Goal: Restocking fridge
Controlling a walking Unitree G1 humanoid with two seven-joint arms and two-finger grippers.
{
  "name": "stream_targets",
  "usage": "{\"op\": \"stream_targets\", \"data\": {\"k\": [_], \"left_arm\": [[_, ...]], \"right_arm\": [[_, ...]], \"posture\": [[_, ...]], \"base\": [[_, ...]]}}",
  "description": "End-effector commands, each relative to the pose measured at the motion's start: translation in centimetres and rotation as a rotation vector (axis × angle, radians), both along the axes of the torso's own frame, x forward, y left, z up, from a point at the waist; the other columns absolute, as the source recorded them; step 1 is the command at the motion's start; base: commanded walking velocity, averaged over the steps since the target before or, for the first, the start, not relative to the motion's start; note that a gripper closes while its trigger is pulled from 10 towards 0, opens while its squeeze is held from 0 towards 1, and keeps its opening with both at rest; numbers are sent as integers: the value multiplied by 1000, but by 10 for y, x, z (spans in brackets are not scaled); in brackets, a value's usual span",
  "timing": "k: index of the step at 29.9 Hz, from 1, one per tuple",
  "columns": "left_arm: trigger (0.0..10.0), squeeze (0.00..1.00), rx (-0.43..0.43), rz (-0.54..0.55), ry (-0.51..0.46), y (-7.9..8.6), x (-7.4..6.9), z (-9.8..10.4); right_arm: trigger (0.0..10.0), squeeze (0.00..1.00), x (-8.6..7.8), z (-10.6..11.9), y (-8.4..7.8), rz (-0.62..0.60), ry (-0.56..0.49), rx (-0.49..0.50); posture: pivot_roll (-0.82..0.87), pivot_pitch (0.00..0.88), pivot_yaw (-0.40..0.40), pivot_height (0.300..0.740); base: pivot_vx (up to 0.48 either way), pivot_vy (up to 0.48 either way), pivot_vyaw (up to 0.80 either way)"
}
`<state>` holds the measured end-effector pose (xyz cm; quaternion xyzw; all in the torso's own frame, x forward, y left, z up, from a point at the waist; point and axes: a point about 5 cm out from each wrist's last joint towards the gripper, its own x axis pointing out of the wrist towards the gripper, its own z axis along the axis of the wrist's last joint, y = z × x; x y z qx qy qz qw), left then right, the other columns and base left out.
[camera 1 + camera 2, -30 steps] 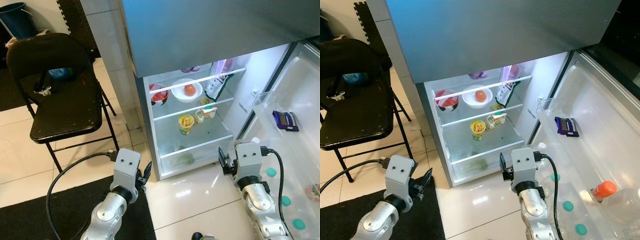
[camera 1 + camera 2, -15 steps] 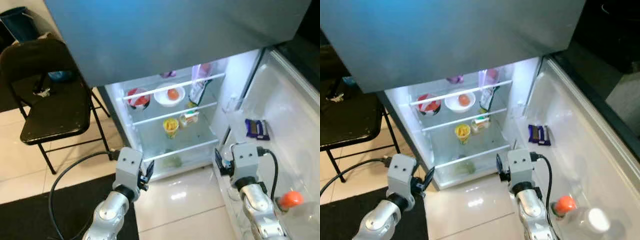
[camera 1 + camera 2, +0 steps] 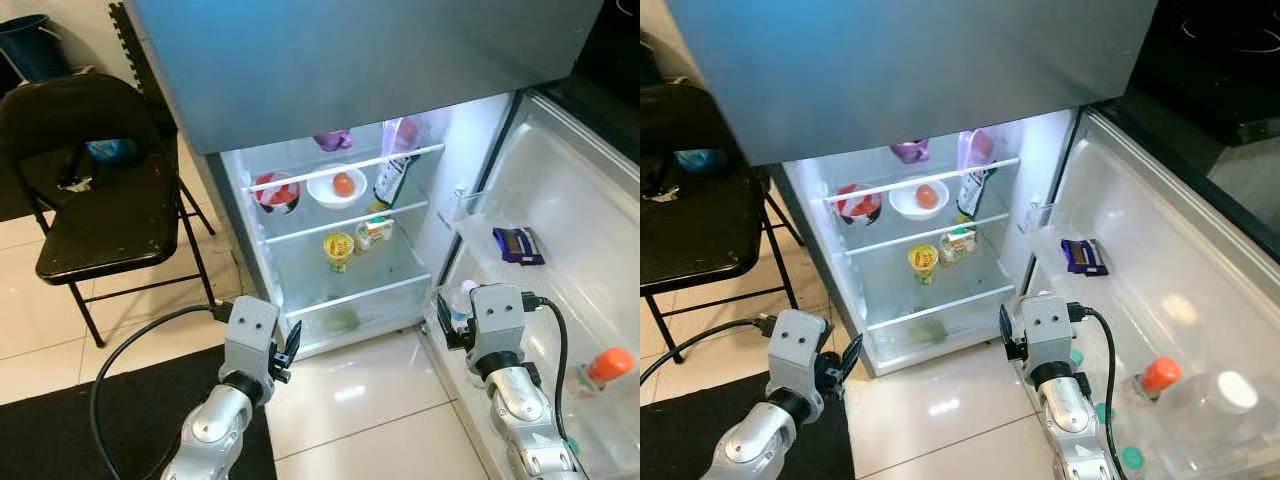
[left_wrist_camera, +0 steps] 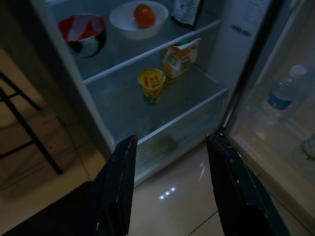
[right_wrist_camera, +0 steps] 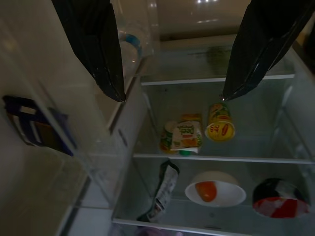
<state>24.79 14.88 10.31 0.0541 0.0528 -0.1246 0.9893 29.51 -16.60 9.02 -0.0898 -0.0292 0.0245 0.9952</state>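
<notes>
The fridge (image 3: pixel 340 70) stands before me with its lower door (image 3: pixel 570 190) swung open to the right. On its lit shelves are a red and black bowl (image 3: pixel 277 192), a white bowl (image 3: pixel 325 192) holding an orange fruit, a snack bag (image 3: pixel 392 178), a yellow cup (image 3: pixel 338 247) and a small carton (image 3: pixel 375 232). The door racks hold a dark chocolate bar (image 3: pixel 517 243), a small water bottle (image 3: pixel 462 300) and an orange-capped bottle (image 3: pixel 610 365). My left gripper (image 4: pixel 172 140) hangs open, low in front of the fridge. My right gripper (image 5: pixel 172 97) is open by the door's inner edge, holding nothing.
A black folding chair (image 3: pixel 95 190) with a blue item behind it stands left of the fridge. A black mat (image 3: pixel 60 420) lies under my left arm, with a cable looping over it. A blue bin (image 3: pixel 30 40) sits at the far left. Glossy tiles lie before the fridge.
The whole picture has shifted as the camera moved, bringing more of the door rack and the orange-capped bottle into view. Both grippers stay open, low before the fridge.
</notes>
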Motion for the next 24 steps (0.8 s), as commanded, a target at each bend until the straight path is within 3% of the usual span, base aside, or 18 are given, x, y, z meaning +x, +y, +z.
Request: {"op": "stream_targets", "data": {"k": [1, 5, 7, 9, 13, 15, 18, 24], "left_arm": [[10000, 0, 10, 16, 18, 3, -2, -5], [10000, 0, 9, 22, 18, 4, -2, -6], [10000, 0, 10, 37, 44, 7, -4, -12], [10000, 0, 9, 39, 48, 8, -5, -13], [10000, 0, 52, 65, 89, 18, -11, -27], [10000, 0, 57, 69, 95, 19, -12, -29], [10000, 0, 98, 71, 151, 27, -20, -45], [10000, 0, 144, 89, 235, 38, -29, -68]], "right_arm": [[10000, 0, -6, -12, -2, -1, 46, -7], [10000, 0, -7, -15, -3, 0, 55, -12], [10000, 0, -16, -34, -6, 4, 120, -48], [10000, 0, -18, -37, -7, 4, 132, -55], [10000, 0, -41, -72, -16, -14, 272, -61], [10000, 0, -44, -76, -16, -14, 290, -62], [10000, 0, -71, -107, -19, 3, 441, -52], [10000, 0, -91, -130, -32, -53, 550, -55]], "posture": [[-84, 178, 24, 737], [-84, 178, 24, 737], [-85, 178, 21, 737], [-85, 178, 21, 737], [-81, 178, 19, 737], [-81, 178, 19, 737], [-81, 176, 19, 737], [-84, 168, 21, 737]], "base": [[0, 0, 0], [0, 0, 0], [0, 0, 0], [0, 0, 0], [0, 0, 0], [0, 0, 0], [0, 0, 0], [0, 0, 0]]}}
